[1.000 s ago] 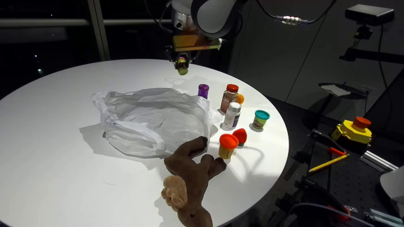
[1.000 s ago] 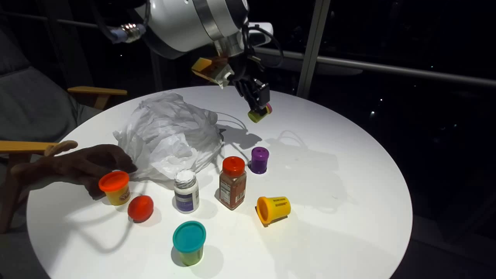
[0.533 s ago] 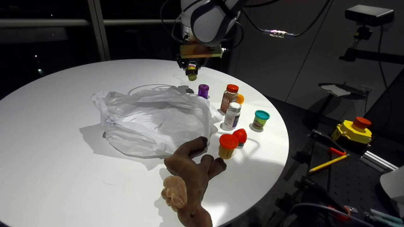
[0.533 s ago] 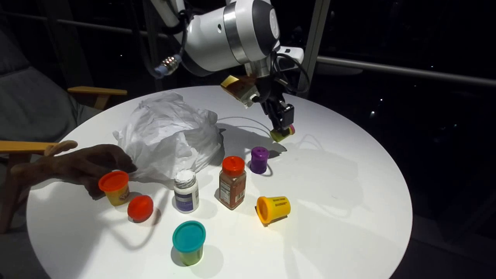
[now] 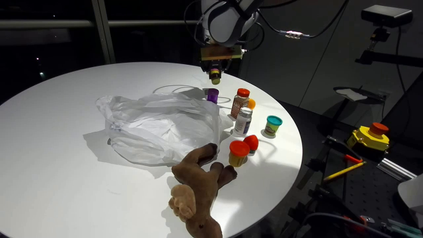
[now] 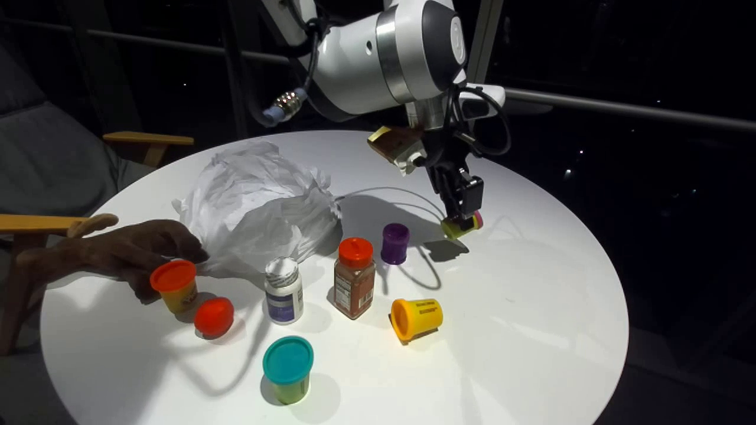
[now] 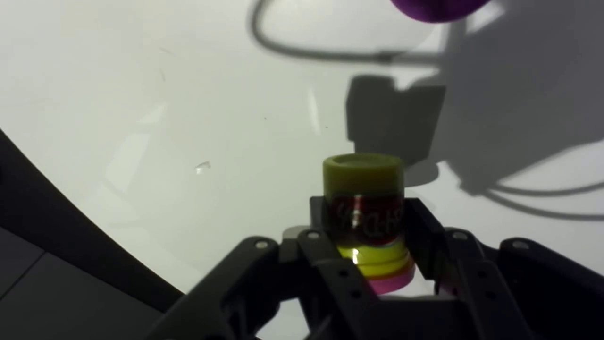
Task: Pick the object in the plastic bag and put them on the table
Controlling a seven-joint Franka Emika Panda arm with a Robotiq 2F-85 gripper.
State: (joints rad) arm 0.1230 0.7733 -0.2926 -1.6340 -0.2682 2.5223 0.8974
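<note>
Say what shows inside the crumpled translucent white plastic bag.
Inside the bag, only its creased film shows; folds cover the bottom, so anything lying there cannot be seen.

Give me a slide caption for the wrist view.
Claw gripping a yellow-and-pink tub over the white table, a purple jar cut off at the top edge.

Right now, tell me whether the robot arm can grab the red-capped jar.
Probably not yet: the end effector is closed on a pink-lidded yellow tub. Otherwise the way looks free: the red-capped jar stands upright with nothing on top.
</note>
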